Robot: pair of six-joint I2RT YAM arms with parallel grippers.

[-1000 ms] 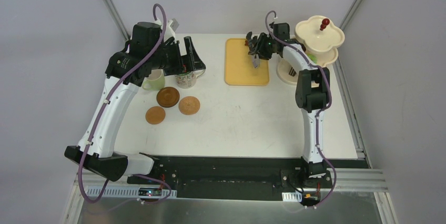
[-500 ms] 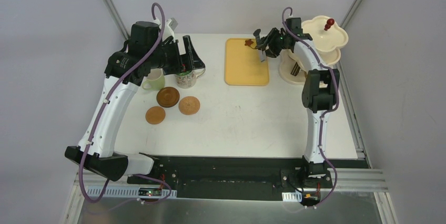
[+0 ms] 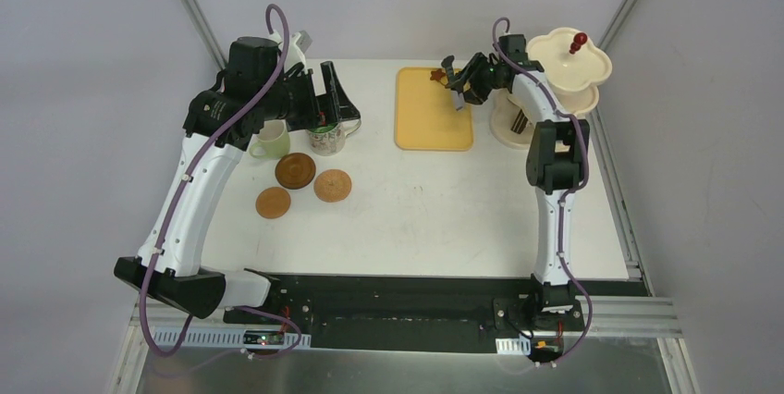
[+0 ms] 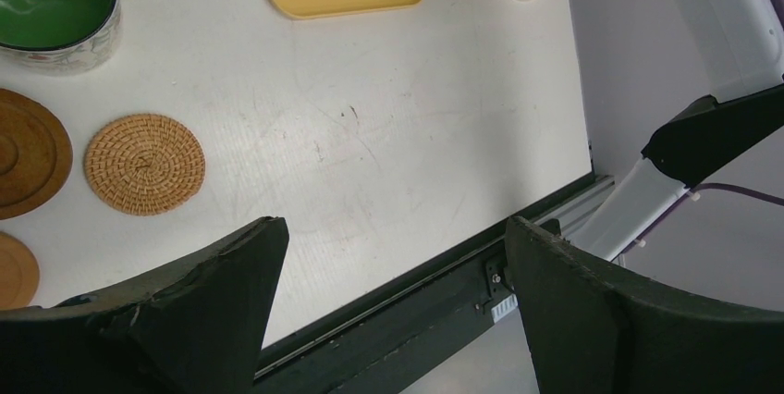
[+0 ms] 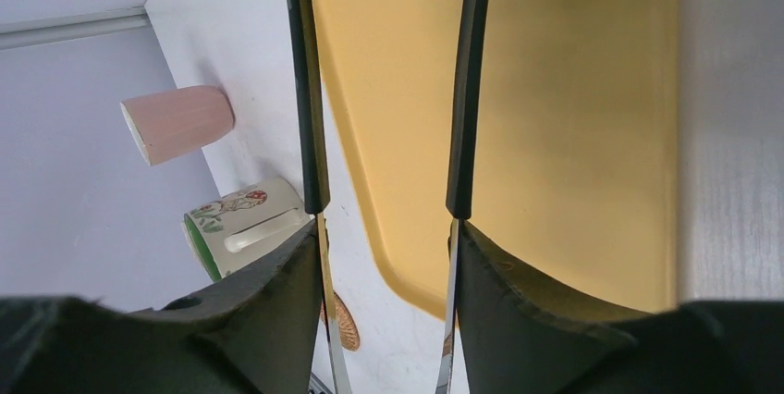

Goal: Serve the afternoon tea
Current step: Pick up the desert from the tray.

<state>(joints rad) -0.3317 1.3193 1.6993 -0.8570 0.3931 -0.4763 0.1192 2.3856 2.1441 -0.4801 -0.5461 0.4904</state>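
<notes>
The right end effector (image 5: pixel 386 227) grips the black tongs (image 5: pixel 305 89), whose parted arms run lengthwise out over the yellow tray (image 5: pixel 555 89). The three-tier stand (image 3: pixel 592 66) stands upright at the counter's (image 3: pixel 416 209) far right corner. The left end effector (image 4: pixel 393 227) gapes wide, empty.

The right pincer (image 3: pixel 460 80), gripping the black tongs (image 5: pixel 312 116), now sits a little farther right and farther back over the far right part of the yellow tray (image 3: pixel 425 130) than a second ago. The right arm (image 3: pixel 555 149) keeps nearly the same pose, with its elbow slightly farther right. A brown star-shaped pastry (image 3: pixel 436 75) at the tray's far edge, mostly covered by the pincer earlier, now shows plainly just left of it. The top tier (image 3: pixel 555 66) of the cream stand and its red knob (image 3: pixel 578 41) appear slightly farther right than before. Whether the arm nudged the stand cannot be told. Most of this shift comes early; over the last half second the pincer moves slightly back to the left.
</notes>
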